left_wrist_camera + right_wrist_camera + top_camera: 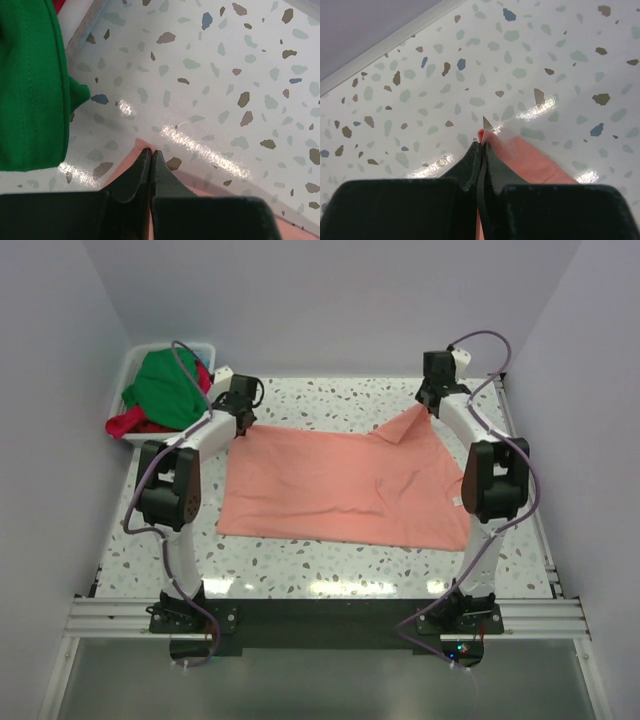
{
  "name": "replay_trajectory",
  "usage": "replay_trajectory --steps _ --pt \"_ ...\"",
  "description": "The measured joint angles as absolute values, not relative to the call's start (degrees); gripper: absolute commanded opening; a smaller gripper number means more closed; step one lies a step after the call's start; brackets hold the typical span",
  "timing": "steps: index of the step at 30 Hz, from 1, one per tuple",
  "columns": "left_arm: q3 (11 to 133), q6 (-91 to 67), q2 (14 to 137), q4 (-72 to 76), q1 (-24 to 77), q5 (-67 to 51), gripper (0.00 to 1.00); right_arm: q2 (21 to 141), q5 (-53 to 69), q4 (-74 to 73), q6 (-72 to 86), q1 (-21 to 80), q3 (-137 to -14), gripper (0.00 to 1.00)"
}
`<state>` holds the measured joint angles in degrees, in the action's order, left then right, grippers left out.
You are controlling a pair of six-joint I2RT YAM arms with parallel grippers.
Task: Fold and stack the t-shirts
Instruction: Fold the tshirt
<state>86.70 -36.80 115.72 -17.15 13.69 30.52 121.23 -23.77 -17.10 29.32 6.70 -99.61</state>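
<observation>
You are gripping the salmon-pink t-shirt (pixel 340 490) by its far edge: the left gripper (pixel 151 152) and right gripper (pixel 482 134) are each pinching a far corner. The shirt is lying spread toward the bases, its long axis running left-right between both arms.

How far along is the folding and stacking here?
Done: nothing folded or stacked. In hand: the pink shirt lies spread on the table, both jaws shut on its far corners. Remaining: fold it, then the green shirt and red shirt, both heaped in the tub.
</observation>
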Motion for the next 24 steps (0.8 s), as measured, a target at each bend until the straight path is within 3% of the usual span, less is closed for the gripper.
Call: replay_trajectory --steps 24 --pt "78.28 -37.08 107.55 -20.51 14.46 32.97 0.0 86.76 -25.1 -20.34 30.81 6.7 -74.17 0.0"
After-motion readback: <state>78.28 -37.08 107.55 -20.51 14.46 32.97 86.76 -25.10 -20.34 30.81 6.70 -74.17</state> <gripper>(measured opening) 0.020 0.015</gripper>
